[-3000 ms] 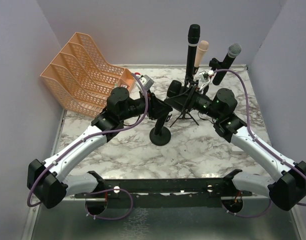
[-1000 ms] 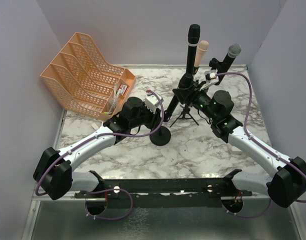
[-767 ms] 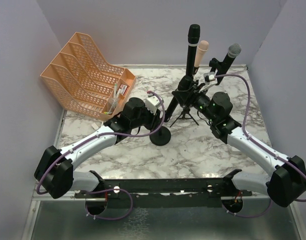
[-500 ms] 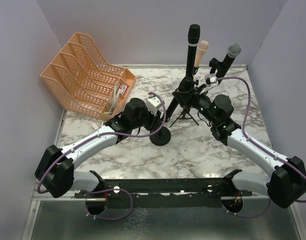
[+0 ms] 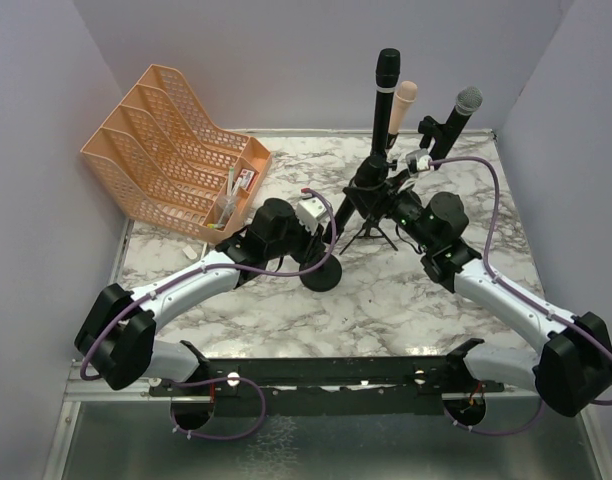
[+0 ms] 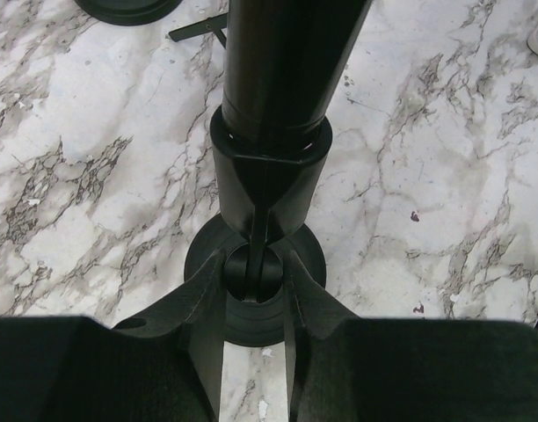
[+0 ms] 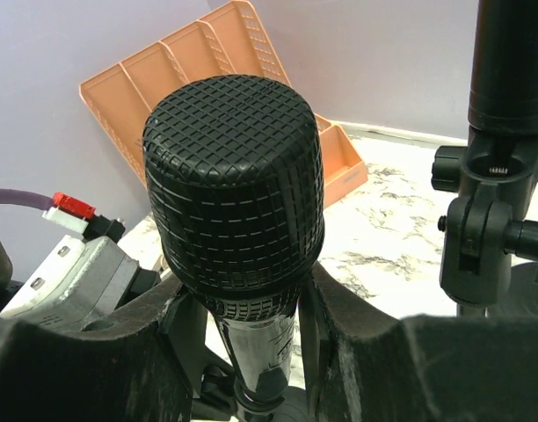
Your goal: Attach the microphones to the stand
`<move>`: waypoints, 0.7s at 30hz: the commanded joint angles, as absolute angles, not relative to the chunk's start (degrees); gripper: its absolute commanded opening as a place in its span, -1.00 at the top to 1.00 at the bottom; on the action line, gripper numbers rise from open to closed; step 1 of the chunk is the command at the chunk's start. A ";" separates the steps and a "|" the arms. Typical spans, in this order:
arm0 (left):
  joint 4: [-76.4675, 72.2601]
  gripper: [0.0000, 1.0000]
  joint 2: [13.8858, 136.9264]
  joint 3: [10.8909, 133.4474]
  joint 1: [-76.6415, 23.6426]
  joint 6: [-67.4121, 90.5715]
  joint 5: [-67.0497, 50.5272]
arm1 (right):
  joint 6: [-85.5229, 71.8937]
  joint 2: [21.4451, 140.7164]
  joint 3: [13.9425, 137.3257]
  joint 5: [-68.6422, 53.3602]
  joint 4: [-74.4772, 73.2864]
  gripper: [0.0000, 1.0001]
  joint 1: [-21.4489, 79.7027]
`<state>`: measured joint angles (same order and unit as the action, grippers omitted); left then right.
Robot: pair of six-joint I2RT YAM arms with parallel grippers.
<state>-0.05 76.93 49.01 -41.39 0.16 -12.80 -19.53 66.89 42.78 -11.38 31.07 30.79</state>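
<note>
Black microphone [image 7: 234, 176] within right hand [image 7: 250, 334]

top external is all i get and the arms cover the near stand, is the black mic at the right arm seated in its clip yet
Observer: The left wrist view shows the slim black microphone with its barrel sitting down in the stand's black cup-shaped clip.
Operator: what is the left end effector on
Observer: The left end effector straddles the hinge knuckle under that clip, one finger on each side. I cannot tell whether it pinches.
Operator: and the right one
Observer: The right wrist view shows the right end effector closed on the microphone's neck, just below its grid-textured black head.
</note>
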 commanded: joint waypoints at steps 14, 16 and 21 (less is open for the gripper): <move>-3.03 1.00 78.29 47.47 -41.76 -0.37 -11.48 | -24.96 72.54 39.43 -26.11 13.70 0.99 31.38; -3.28 1.00 78.54 47.40 -41.75 -0.20 -11.43 | -27.70 72.39 37.28 -25.34 15.81 0.99 31.38; -3.92 1.00 78.97 46.75 -41.85 1.54 -11.27 | -34.25 74.36 34.52 -24.25 20.59 0.99 32.01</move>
<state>-1.41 77.03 48.34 -41.41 -0.25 -12.82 -23.64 69.58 41.15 -16.29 35.70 28.99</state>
